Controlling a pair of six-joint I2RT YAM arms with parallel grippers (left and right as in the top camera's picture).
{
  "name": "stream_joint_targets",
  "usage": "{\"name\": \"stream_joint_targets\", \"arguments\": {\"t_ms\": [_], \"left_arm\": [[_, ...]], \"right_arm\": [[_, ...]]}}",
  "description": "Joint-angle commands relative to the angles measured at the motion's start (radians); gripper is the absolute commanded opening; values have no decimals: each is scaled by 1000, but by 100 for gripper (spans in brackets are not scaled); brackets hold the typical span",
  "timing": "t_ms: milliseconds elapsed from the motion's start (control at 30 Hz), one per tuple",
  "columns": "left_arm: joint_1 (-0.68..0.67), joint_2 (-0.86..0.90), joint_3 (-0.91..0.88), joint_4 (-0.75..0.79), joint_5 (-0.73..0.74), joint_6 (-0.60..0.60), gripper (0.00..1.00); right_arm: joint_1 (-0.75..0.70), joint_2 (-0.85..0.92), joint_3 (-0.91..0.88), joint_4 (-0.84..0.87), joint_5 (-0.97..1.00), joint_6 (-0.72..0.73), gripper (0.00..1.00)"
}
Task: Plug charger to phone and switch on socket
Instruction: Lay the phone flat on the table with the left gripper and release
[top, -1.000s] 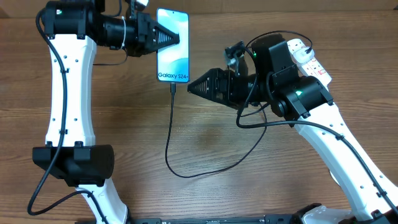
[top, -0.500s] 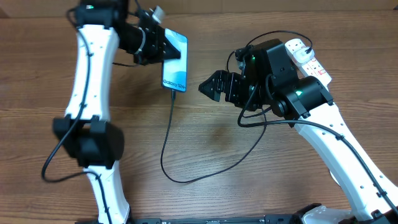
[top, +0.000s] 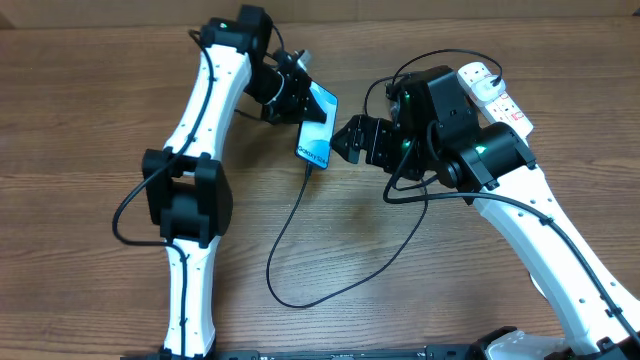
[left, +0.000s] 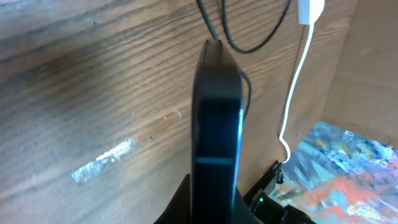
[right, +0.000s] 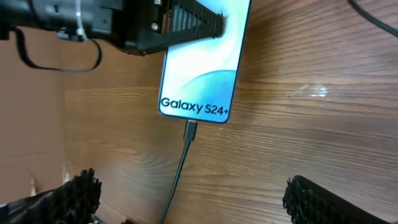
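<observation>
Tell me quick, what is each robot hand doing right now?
Left hand: closed, holding the phone.
Right hand: open, holding nothing.

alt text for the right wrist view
Lit Galaxy S24+ phone, clamped near its middle by the left gripper, with the black charger plugged into its bottom edge. Wooden table behind; the right gripper is open at the frame's lower corners.

phone (right: 202, 59) lit, charger (right: 190, 131) plugged in — wooden table (right: 311, 143)

Phone (top: 316, 128): screen lit, tilted, 12 o'clock. Charger (right: 181, 165) plugged in its bottom edge, loops toward 6. Socket (top: 495, 90): white, 2 o'clock.
</observation>
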Motion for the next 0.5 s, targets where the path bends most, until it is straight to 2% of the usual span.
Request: {"name": "stream_joint_targets", "arguments": {"t_ms": [0,233,467], "left_arm": [[3,44,2,15,37,13,4],[-8,79,2,45,18,26,4],[-30,83,2,96,-50,25,6]], "right_arm": [[-3,1,4,-11,61,-5,96],[-3,1,4,-85,310,-1,100],[-3,1,4,-118,402,-1,100]]}}
